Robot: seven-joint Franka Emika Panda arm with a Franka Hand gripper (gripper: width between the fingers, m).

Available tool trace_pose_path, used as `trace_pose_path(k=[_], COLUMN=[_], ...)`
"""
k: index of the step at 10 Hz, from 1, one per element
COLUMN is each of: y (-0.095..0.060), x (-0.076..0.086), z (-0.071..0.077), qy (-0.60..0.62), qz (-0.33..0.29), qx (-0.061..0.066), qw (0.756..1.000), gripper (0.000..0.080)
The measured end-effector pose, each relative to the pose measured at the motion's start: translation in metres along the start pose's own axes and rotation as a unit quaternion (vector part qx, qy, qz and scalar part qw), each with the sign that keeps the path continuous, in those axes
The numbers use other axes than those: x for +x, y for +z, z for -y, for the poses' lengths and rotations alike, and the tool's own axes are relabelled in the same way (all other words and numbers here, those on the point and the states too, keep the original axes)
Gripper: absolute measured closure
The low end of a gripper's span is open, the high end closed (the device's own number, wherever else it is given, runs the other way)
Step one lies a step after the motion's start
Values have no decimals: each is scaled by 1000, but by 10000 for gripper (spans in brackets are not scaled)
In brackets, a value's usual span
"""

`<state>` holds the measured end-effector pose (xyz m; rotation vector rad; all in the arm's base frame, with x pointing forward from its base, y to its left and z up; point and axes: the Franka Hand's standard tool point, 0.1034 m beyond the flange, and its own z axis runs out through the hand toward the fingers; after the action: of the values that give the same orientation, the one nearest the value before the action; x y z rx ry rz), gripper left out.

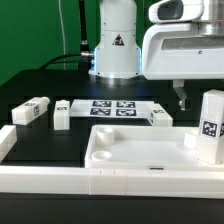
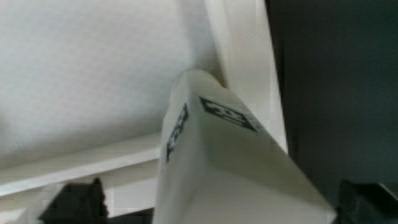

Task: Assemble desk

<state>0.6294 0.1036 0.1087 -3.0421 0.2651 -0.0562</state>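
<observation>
The white tabletop tray (image 1: 140, 152) lies rim up in the front middle. One white leg (image 1: 210, 125) stands upright at its corner on the exterior view's right. My gripper (image 1: 197, 98) is open and straddles that leg's top, with one dark finger (image 1: 181, 97) showing a gap beside it. In the wrist view the tagged leg (image 2: 222, 150) rises between my fingertips (image 2: 71, 203), apart from the one on the wrist view's left, and the tabletop (image 2: 89, 80) lies behind. Three loose legs lie further back: one (image 1: 30, 112), a second (image 1: 62, 114), a third (image 1: 160, 117).
The marker board (image 1: 112, 108) lies flat at the back middle. A long white border rail (image 1: 45, 178) runs along the front and turns up the exterior view's left side. The robot base (image 1: 115, 45) stands behind the board.
</observation>
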Motion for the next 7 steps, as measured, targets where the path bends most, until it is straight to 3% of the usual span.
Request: trace_pose_path(k=[4, 7], y=[2, 3], x=[-4, -4], z=[6, 6], qy=[-141, -268], qz=[2, 2], qx=[-1, -6], qw=[990, 963], gripper=[151, 151])
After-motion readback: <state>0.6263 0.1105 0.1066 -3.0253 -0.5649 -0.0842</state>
